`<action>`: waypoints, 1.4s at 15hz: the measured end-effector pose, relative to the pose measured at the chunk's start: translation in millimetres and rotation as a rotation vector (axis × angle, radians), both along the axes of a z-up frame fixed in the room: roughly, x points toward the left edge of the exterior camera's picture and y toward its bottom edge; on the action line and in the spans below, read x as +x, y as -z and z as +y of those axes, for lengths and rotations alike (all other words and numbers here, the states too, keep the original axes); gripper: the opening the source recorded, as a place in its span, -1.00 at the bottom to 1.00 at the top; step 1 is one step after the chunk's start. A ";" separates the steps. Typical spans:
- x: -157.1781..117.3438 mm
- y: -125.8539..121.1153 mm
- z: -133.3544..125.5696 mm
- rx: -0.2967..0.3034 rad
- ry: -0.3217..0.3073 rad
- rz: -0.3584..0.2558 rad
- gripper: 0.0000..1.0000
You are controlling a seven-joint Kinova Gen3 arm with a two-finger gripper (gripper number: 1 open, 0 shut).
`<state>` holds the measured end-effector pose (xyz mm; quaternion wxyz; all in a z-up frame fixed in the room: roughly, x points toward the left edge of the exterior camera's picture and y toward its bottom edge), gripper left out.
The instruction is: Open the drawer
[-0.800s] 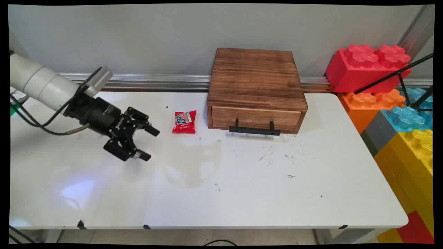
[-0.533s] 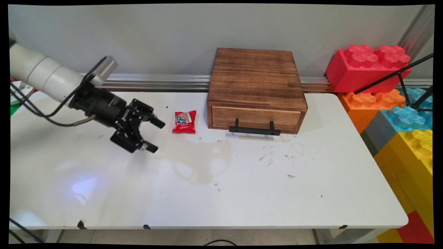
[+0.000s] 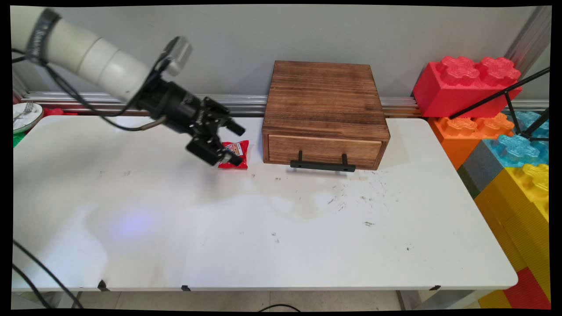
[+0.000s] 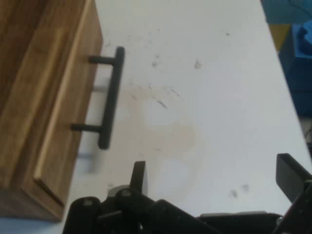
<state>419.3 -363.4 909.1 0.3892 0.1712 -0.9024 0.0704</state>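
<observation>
My black gripper (image 3: 238, 146) stands open, tilted down to the right, with nothing between its fingers. It hovers over a small red snack packet (image 3: 243, 150) lying on the white table (image 3: 307, 245); the lower finger (image 3: 232, 159) covers the packet's left part. Just right of the packet is a brown wooden drawer box (image 3: 325, 101) with its drawer shut and a black bar handle (image 3: 322, 165). In the hand view the open gripper (image 4: 214, 178) looks along the table, with the drawer box (image 4: 39, 97) and its handle (image 4: 109, 97) at the left. The packet does not show there.
A white plate with a fork (image 3: 24, 115) sits at the far left edge. Large toy bricks, red (image 3: 465, 85), orange, blue and yellow, are stacked beyond the table's right end, crossed by a thin black stand leg (image 3: 496, 96). A metal rail (image 3: 246, 102) runs along the wall.
The arm has swung up and to the right, from the table's left part to just over the red packet. The gripper stayed open. Packet and drawer box have not moved.
</observation>
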 end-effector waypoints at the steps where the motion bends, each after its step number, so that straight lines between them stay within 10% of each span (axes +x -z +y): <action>1: -10.5 -1.1 -6.0 -0.013 0.006 -0.015 1.00; 21: -144.3 61.6 -81.5 -0.116 0.042 -0.247 1.00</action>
